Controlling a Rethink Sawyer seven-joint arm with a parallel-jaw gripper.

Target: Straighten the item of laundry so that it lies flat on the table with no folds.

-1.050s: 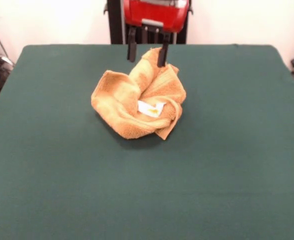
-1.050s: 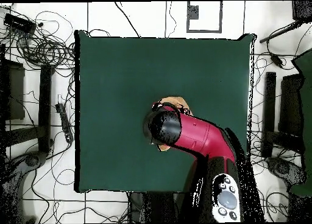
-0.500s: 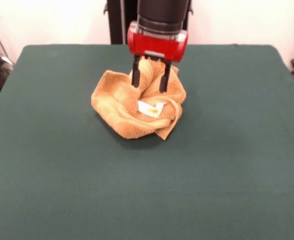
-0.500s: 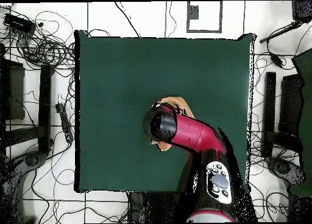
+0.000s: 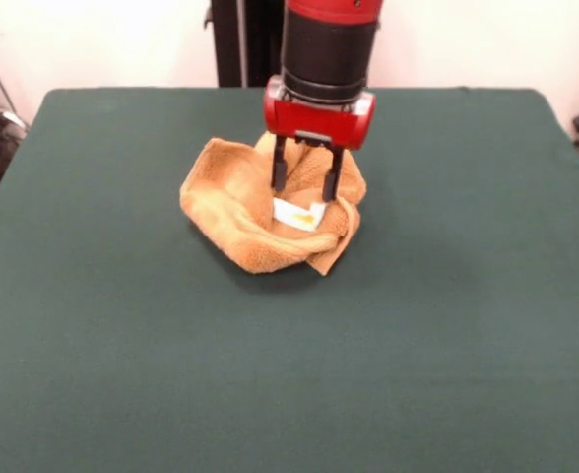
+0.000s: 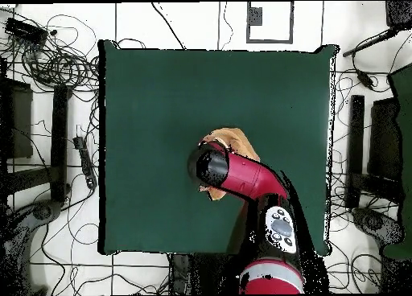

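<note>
Towel [image 5: 240, 202]: orange-tan, crumpled in a bunched heap with raised folds; located near the middle of the counter [image 5: 447, 325], slightly toward the far side in the front view.
Label [image 5: 297, 214]: small, white, seen in the hollow of the heap.
Tool [image 5: 305, 181]: pointed straight down into the heap's hollow; two dark fingers [image 5: 280, 169] held apart, tips down among the folds just above the label.
Overhead view: towel [image 6: 233, 137] largely covered by the red arm [image 6: 245, 178].
Grip: no fold seen pinched.
</note>
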